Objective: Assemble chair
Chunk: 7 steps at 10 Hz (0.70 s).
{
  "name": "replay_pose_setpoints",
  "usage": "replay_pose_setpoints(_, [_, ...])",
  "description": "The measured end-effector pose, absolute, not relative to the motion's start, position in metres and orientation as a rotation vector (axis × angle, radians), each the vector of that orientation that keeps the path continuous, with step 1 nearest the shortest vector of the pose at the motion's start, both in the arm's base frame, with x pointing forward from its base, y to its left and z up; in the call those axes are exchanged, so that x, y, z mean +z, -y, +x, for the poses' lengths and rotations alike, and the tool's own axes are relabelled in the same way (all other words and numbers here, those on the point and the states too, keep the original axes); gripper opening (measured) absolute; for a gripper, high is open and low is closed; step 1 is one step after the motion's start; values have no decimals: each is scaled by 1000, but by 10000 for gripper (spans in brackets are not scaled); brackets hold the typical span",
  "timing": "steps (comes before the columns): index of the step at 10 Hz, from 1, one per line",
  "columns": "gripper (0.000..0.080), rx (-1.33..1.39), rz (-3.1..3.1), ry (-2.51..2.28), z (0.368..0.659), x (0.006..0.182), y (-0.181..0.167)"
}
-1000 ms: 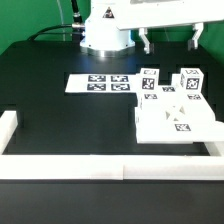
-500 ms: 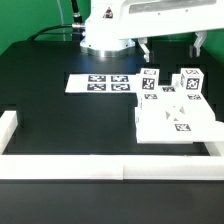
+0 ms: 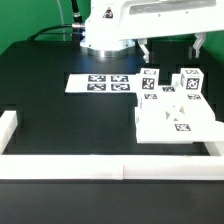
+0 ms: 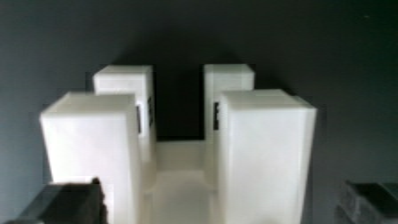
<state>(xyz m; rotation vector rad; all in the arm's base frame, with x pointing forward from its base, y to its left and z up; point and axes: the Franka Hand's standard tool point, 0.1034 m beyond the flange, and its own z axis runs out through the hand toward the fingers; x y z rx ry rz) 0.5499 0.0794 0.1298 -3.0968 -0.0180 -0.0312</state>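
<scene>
Chair parts (image 3: 172, 108): I count about five white pieces, right of frame
Largest plate (image 3: 178, 126): lies flat, long axis left-right
Gripper (image 3: 172, 44): fingers spread, pinching nothing

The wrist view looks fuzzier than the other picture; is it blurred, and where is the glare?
Wrist view: soft throughout, the white chair parts have fuzzy edges and deep shadow between them. Exterior view: sharper, but the white robot base is washed out by glare.
</scene>
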Motion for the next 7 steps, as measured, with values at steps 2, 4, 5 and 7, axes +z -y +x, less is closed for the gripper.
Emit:
replay_pose_setpoints(2, [649,-16,-3159,157,566,126,-83])
replay_pose_setpoints(4, [649,-13,-3167,183,566,123,-86])
replay_pose_setpoints(5, [649,-11,-3168,181,566,123,-85])
replay_pose_setpoints(7, [649,-11,-3167,181,566,122,-86])
